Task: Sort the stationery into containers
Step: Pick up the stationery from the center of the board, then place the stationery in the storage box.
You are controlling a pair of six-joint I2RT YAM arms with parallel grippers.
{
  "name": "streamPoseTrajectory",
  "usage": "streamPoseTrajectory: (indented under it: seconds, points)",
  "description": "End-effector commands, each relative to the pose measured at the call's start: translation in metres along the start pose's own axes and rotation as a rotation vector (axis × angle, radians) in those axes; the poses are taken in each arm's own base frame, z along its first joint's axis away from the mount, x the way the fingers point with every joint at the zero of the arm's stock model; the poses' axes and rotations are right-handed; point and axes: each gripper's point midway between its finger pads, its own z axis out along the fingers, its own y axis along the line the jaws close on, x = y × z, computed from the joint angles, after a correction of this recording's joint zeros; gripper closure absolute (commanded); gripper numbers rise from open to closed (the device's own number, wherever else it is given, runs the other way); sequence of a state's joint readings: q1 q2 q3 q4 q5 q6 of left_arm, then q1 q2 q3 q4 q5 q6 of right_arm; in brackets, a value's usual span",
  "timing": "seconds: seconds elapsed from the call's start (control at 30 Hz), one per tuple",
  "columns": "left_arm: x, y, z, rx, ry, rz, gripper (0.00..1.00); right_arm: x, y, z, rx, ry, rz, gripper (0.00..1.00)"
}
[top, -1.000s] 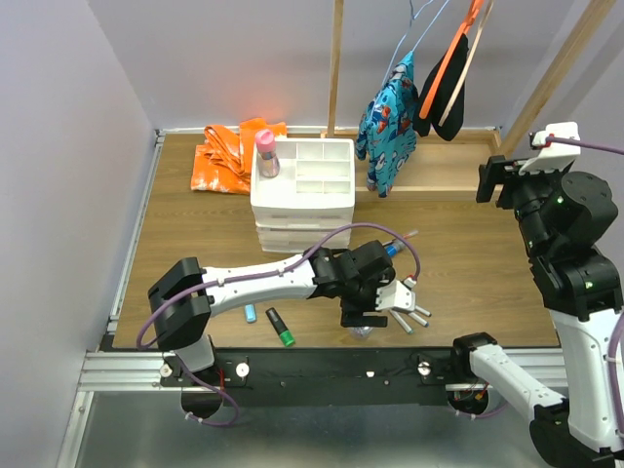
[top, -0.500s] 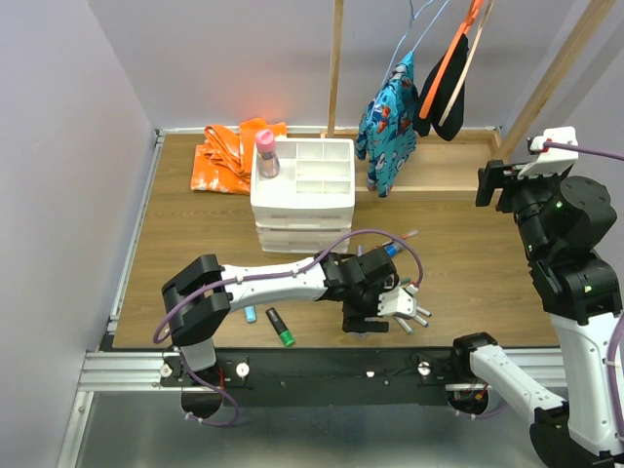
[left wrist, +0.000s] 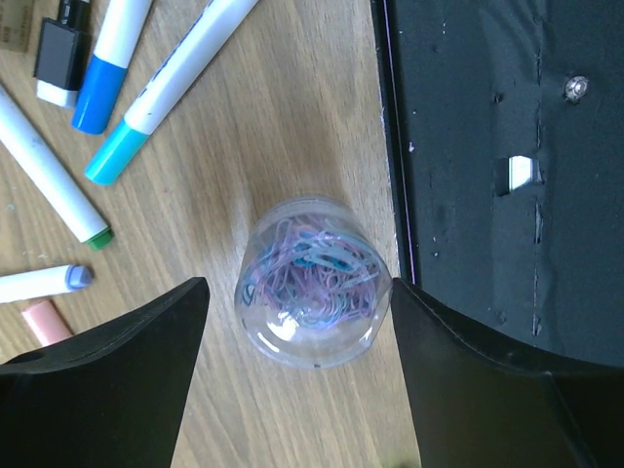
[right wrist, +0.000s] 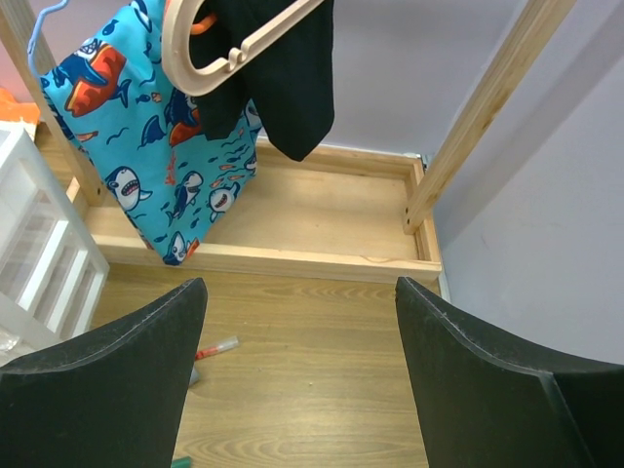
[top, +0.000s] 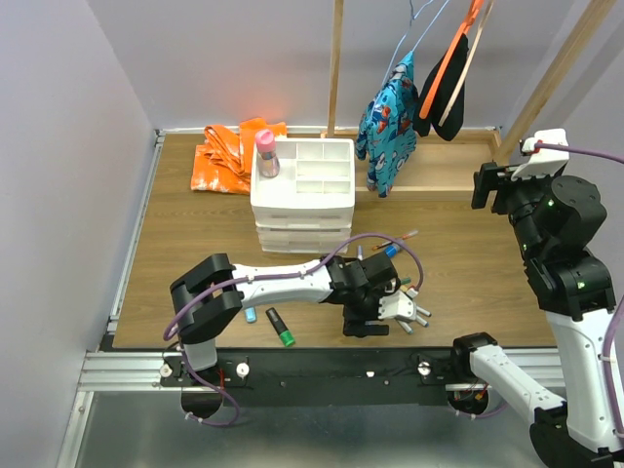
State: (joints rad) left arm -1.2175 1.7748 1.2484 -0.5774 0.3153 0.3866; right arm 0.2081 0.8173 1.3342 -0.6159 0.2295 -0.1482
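A clear round jar (left wrist: 312, 283) full of coloured paper clips stands on the wood by the table's black near edge. My left gripper (left wrist: 295, 292) is open and straddles the jar, the right finger almost at its wall, the left finger apart. In the top view this gripper (top: 363, 327) hides the jar. Several white markers (left wrist: 166, 88) with blue, green and purple caps lie just beyond it (top: 409, 307). The white drawer unit (top: 302, 195) holds a pink-capped bottle (top: 265, 154) in its top tray. My right gripper (top: 487, 183) is open and empty, high at the right (right wrist: 300, 292).
A blue highlighter (top: 251, 314) and a green-black highlighter (top: 280, 328) lie near the front left. A red-capped marker (right wrist: 216, 348) lies mid-table. An orange cloth (top: 229, 156) lies at the back left. The wooden frame tray (right wrist: 292, 258) with hanging clothes (top: 388, 117) stands at the back right.
My left gripper has moved a little toward the near edge and settled around the jar. The right arm has dropped slightly.
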Motion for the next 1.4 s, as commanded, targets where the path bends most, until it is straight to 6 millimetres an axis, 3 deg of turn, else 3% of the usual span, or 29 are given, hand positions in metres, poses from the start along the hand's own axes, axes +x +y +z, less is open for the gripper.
streamPoseTrajectory:
  seconds: [0.0, 0.27, 0.53, 0.6, 0.7, 0.73, 0.8, 0.83, 0.93, 1.0, 1.03, 1.07, 1.13, 1.17, 1.37]
  points:
    - [0.000, -0.007, 0.013, 0.038, -0.004, -0.022, 0.18, -0.004, -0.001, 0.000, 0.002, -0.025, 0.013, 0.14]
    - [0.001, -0.011, 0.004, 0.039, 0.001, -0.020, 0.25, -0.001, -0.001, 0.001, 0.005, -0.014, 0.011, 0.14]
    - [-0.009, -0.012, -0.018, 0.019, -0.027, 0.007, 0.31, 0.003, 0.002, 0.005, 0.000, -0.008, 0.014, 0.14]
    - [-0.016, -0.012, -0.032, 0.008, -0.041, 0.020, 0.31, 0.002, 0.002, 0.006, -0.002, -0.007, 0.015, 0.14]
    - [-0.043, -0.002, -0.069, -0.036, -0.107, 0.038, 0.31, 0.001, 0.004, 0.007, -0.007, 0.010, 0.050, 0.14]
    - [-0.062, 0.004, -0.088, -0.063, -0.156, 0.044, 0.31, 0.002, 0.006, 0.008, -0.013, 0.017, 0.068, 0.14]
    - [-0.071, 0.019, -0.119, -0.099, -0.191, 0.006, 0.31, 0.001, 0.017, 0.007, -0.061, 0.034, 0.130, 0.14]
    - [-0.090, 0.030, -0.145, -0.143, -0.252, 0.006, 0.31, 0.003, 0.022, 0.012, -0.084, 0.051, 0.137, 0.14]
    - [-0.096, 0.075, -0.202, -0.240, -0.363, -0.132, 0.31, -0.007, 0.049, 0.024, -0.201, 0.091, 0.253, 0.11]
    - [-0.109, 0.091, -0.245, -0.290, -0.474, -0.153, 0.31, -0.017, 0.077, 0.025, -0.348, 0.112, 0.338, 0.07]
    - [-0.101, 0.109, -0.265, -0.336, -0.507, -0.191, 0.31, -0.027, 0.085, 0.026, -0.397, 0.109, 0.369, 0.06]
    - [-0.102, 0.114, -0.280, -0.358, -0.541, -0.190, 0.31, -0.027, 0.093, 0.036, -0.428, 0.134, 0.432, 0.04]
    - [-0.098, 0.126, -0.314, -0.416, -0.617, -0.201, 0.31, -0.034, 0.112, 0.039, -0.553, 0.160, 0.501, 0.03]
    - [-0.097, 0.129, -0.328, -0.437, -0.648, -0.218, 0.31, -0.037, 0.112, 0.052, -0.563, 0.181, 0.571, 0.01]
    - [-0.087, 0.137, -0.403, -0.518, -0.836, -0.252, 0.31, -0.055, 0.134, 0.070, -0.827, 0.240, 0.757, 0.00]
